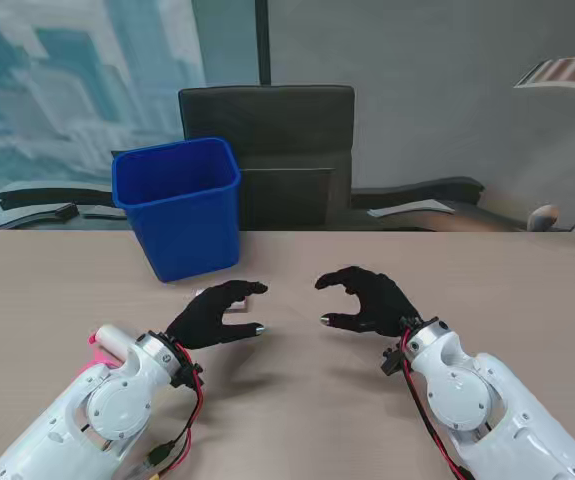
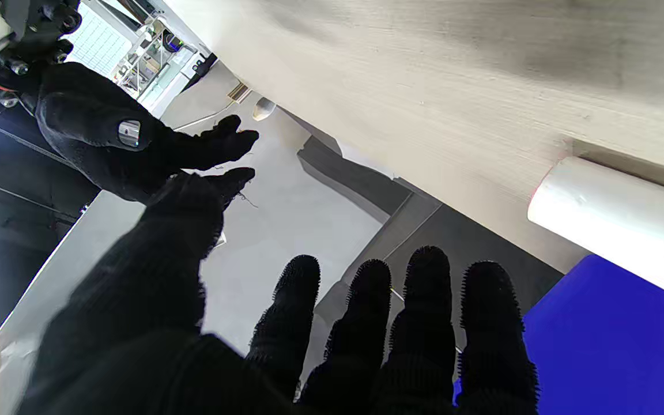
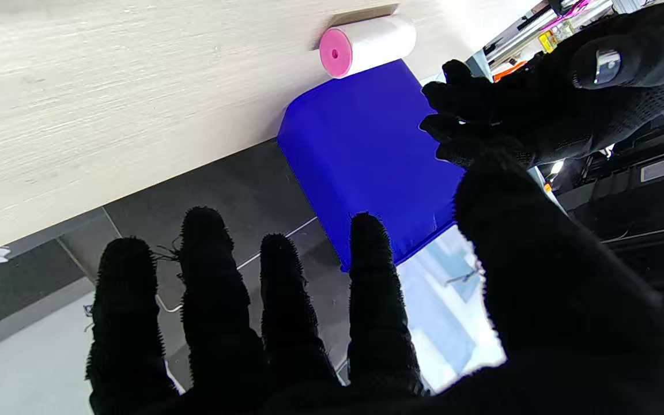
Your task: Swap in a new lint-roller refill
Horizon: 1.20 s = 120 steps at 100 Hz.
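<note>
Left hand (image 1: 210, 316): black knit glove, fuzzy fibres, thumb metal-tipped, fingers curled loosely apart; holds nothing.
Right hand (image 1: 371, 301): same black knit; fingers spread and arched, holding nothing, facing the left hand across a gap.
Roll (image 3: 368, 46): smooth white cylinder with a pink end cap, lying on its side on the table just beyond the left fingers, near the bin.
Table (image 1: 297, 400): pale wood grain, matte.
Bin (image 1: 179, 206): glossy blue plastic, rectangular, tapered, open-topped.
Chair (image 1: 267, 150): dark, padded, behind the bin.
</note>
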Each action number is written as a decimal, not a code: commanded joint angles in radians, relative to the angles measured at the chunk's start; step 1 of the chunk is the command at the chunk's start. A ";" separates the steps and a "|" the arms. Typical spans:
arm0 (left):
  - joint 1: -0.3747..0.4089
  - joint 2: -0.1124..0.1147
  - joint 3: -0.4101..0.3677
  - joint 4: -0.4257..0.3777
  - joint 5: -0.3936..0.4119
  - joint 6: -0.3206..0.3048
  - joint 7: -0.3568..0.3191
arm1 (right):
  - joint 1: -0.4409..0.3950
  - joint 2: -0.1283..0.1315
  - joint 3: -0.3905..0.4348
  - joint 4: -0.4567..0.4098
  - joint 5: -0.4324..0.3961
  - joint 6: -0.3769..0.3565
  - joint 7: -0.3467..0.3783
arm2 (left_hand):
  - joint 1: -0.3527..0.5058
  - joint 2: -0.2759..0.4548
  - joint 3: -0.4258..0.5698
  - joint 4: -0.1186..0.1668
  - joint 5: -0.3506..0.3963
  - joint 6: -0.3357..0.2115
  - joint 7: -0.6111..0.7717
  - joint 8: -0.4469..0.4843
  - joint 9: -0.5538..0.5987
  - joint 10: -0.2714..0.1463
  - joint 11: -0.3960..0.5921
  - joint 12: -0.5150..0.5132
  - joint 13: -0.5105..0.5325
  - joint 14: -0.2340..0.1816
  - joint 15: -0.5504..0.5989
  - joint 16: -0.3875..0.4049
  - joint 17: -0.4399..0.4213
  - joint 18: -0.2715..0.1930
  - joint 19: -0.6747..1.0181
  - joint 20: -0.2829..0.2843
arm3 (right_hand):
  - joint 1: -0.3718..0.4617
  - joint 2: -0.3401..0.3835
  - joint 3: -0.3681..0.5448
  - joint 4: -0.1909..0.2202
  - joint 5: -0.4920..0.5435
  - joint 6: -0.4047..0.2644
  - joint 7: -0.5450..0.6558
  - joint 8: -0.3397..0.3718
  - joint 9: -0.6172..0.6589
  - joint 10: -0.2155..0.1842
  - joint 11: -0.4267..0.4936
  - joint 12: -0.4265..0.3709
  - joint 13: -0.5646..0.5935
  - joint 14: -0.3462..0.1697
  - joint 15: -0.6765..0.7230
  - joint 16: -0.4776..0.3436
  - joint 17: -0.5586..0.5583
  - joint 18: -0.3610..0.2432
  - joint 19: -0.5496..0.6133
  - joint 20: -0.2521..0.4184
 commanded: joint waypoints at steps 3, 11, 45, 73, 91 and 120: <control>0.001 -0.002 -0.003 -0.004 0.000 0.008 -0.019 | -0.002 -0.003 -0.002 -0.001 -0.003 -0.002 0.014 | -0.020 -0.016 0.020 0.020 0.018 -0.010 -0.018 0.008 0.002 0.015 0.005 -0.018 -0.012 0.002 0.019 0.016 -0.002 0.003 0.012 0.028 | -0.018 -0.034 -0.008 0.039 -0.002 0.001 0.004 -0.012 -0.008 -0.006 0.007 -0.005 0.012 -0.145 0.014 0.016 0.001 -0.164 0.011 0.018; 0.007 -0.002 -0.008 -0.009 0.004 0.007 -0.015 | -0.001 -0.004 0.000 0.000 -0.007 -0.003 0.010 | -0.018 -0.016 0.019 0.020 0.019 -0.009 -0.017 0.009 0.003 0.016 0.005 -0.017 -0.011 0.004 0.022 0.018 -0.003 0.004 0.014 0.029 | -0.019 -0.031 -0.010 0.039 0.001 0.001 0.005 -0.012 -0.005 -0.006 0.009 -0.004 0.015 -0.147 0.018 0.018 0.003 -0.164 0.013 0.020; 0.089 0.000 -0.072 -0.094 0.120 0.028 0.043 | -0.002 -0.003 0.003 0.004 -0.005 -0.005 0.012 | -0.014 -0.009 0.003 0.021 0.062 0.058 -0.016 0.007 0.055 0.034 0.020 -0.009 0.017 0.030 0.042 0.032 0.015 0.027 0.040 0.043 | -0.016 -0.023 -0.015 0.040 0.006 0.001 0.010 -0.011 0.000 -0.007 0.010 -0.004 0.025 -0.146 0.029 0.023 0.008 -0.163 0.019 0.024; 0.345 0.022 -0.338 -0.253 0.482 0.081 0.134 | 0.019 -0.003 -0.017 0.033 0.022 0.000 0.032 | 0.006 -0.033 -0.016 0.024 0.146 0.134 -0.029 0.005 0.136 0.066 0.026 -0.005 0.069 0.075 0.076 0.049 0.043 0.057 0.106 0.068 | -0.012 -0.021 -0.019 0.040 0.011 0.001 0.012 -0.010 0.004 -0.007 0.010 -0.004 0.031 -0.145 0.035 0.026 0.010 -0.162 0.021 0.026; 0.490 0.024 -0.459 -0.306 0.610 0.151 0.166 | 0.036 -0.003 -0.042 0.045 0.036 0.005 0.040 | 0.014 -0.043 -0.015 0.023 0.158 0.140 -0.052 0.004 0.132 0.073 0.011 -0.010 0.058 0.083 0.066 0.047 0.028 0.060 0.097 0.065 | -0.011 -0.020 -0.020 0.041 0.010 0.000 0.012 -0.010 0.004 -0.007 0.010 -0.004 0.034 -0.145 0.038 0.028 0.011 -0.162 0.022 0.027; 0.560 0.022 -0.509 -0.289 0.704 0.315 0.208 | 0.046 -0.001 -0.054 0.052 0.045 0.001 0.054 | 0.024 -0.025 -0.057 0.022 0.208 0.161 -0.055 0.031 0.166 0.084 0.014 0.003 0.072 0.102 0.077 0.061 0.031 0.067 0.117 0.088 | -0.013 -0.018 -0.021 0.041 0.011 0.003 0.012 -0.010 0.005 -0.006 0.010 -0.003 0.039 -0.146 0.041 0.030 0.012 -0.161 0.022 0.028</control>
